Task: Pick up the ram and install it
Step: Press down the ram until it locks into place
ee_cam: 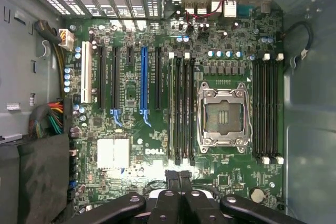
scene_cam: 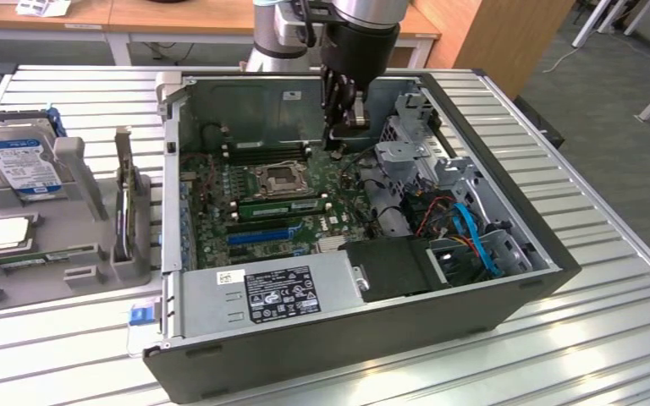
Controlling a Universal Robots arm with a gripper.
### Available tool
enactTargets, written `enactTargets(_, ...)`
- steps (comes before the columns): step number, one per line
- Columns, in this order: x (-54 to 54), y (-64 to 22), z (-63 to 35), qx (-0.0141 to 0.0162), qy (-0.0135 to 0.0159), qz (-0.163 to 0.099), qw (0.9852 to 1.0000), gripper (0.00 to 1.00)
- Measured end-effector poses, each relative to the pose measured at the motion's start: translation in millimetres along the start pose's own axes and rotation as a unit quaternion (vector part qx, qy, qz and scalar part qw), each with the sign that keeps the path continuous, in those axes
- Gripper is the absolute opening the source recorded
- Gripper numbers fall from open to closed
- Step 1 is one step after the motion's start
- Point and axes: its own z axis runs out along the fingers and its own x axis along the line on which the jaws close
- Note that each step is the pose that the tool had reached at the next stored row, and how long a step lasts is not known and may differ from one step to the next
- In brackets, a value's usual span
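Ram (scene_cam: 285, 204) found standing edgewise in motherboard slot beside empty processor socket (scene_cam: 277, 178), apparently seated. Pincer (scene_cam: 348, 135) clamped shut on nothing, poised near that slot's end, probably closed for pressing the stick home.

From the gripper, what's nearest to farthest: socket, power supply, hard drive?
1. Socket, inside the case, just beside the gripper.
2. Power supply, at the case's near end.
3. Hard drive, outside the case, exterior view's left.
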Motion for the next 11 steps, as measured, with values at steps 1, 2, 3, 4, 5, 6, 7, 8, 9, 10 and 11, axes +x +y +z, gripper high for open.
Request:
enactTargets(1,0.0,0.0,0.0,0.0000,0.0000,0.000,1.0000,0.10)
enactTargets(2,0.0,0.0,0.0,0.0000,0.0000,0.000,1.0000,0.10)
enactTargets(3,0.0,0.0,0.0,0.0000,0.0000,0.000,1.0000,0.10)
enactTargets(4,0.0,0.0,0.1,0.0000,0.0000,0.000,1.0000,0.10)
enactTargets(5,-0.1,0.0,0.4,0.0000,0.0000,0.000,1.0000,0.10)
enactTargets(6,0.0,-0.1,0.9,0.0000,-0.0001,0.000,1.0000,0.10)
enactTargets(7,0.0,-0.1,1.6,0.0000,0.0001,0.000,1.0000,0.10)
enactTargets(8,0.1,-0.1,2.3,0.0000,0.0001,0.000,1.0000,0.10)
enactTargets(9,0.1,-0.1,3.1,0.0000,0.0001,0.000,1.0000,0.10)
enactTargets(10,0.1,-0.2,4.1,0.0000,0.0001,0.000,1.0000,0.10)
enactTargets(11,0.1,-0.2,5.1,0.0000,0.0001,0.000,1.0000,0.10)
